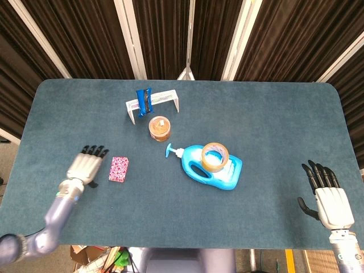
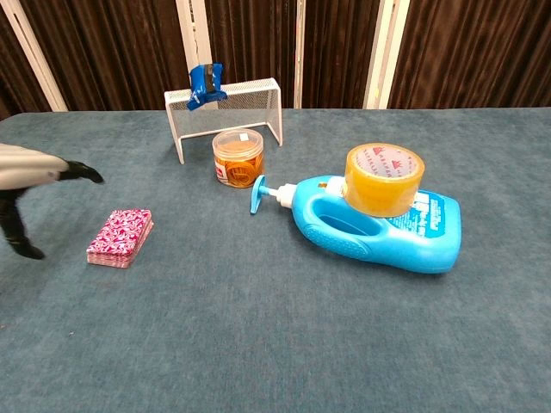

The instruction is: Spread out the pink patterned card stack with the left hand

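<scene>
Orange-filled clear jar (image 1: 160,128) beside white wire rack (image 1: 152,104)

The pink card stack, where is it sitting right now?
In the head view the pink card stack lies on the table's left side, just beside the open left hand, with the blue bottle off to its right.

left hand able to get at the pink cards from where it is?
Probably yes. The left hand is open just beside the cards, with only bare table between; the bottle and jar sit off on the far side.
</scene>
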Action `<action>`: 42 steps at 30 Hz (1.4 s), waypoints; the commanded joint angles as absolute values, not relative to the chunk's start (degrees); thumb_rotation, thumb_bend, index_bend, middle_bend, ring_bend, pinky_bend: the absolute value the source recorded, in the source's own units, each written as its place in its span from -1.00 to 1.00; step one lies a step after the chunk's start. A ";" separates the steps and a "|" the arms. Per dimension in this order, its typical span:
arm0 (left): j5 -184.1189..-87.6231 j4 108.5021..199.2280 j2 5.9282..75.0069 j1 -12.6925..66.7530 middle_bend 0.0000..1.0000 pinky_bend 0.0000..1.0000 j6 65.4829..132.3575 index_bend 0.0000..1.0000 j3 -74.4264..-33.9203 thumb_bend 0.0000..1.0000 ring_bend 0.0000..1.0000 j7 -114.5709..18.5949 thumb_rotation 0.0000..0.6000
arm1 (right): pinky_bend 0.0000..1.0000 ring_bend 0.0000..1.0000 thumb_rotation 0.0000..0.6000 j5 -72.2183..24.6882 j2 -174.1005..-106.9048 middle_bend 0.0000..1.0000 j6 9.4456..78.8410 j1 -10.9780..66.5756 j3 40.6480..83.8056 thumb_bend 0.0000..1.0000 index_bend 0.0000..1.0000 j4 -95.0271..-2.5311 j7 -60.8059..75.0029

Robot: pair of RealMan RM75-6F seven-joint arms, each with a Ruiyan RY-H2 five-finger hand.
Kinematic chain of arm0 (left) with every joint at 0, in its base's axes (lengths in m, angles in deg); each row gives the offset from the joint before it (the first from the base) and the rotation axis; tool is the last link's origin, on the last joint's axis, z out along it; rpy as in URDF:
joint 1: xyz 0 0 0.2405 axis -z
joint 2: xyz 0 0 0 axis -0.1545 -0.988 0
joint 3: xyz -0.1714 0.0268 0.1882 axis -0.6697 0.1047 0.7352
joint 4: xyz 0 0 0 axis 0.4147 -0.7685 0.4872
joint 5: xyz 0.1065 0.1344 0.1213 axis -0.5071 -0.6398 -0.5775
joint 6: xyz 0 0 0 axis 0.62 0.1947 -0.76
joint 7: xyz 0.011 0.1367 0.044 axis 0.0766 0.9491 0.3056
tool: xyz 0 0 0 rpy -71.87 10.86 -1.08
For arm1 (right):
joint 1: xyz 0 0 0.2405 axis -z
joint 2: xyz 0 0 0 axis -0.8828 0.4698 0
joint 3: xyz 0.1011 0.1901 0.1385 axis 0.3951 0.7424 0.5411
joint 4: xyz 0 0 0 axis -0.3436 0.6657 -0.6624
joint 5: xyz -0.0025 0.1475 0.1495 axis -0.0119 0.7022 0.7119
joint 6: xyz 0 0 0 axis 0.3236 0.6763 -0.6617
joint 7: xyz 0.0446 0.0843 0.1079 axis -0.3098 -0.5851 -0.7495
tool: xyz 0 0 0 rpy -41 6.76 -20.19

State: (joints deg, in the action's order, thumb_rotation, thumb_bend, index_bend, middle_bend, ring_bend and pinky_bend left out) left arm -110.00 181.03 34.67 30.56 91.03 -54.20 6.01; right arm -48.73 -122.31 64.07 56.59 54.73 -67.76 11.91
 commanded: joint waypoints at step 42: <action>-111.75 181.91 42.91 39.10 -1.00 -1.00 95.68 0.11 -50.96 -0.16 -1.00 1.09 1.00 | -0.83 -1.00 1.00 -48.40 -122.08 -1.00 63.98 56.69 54.68 -0.27 -1.00 -68.24 11.06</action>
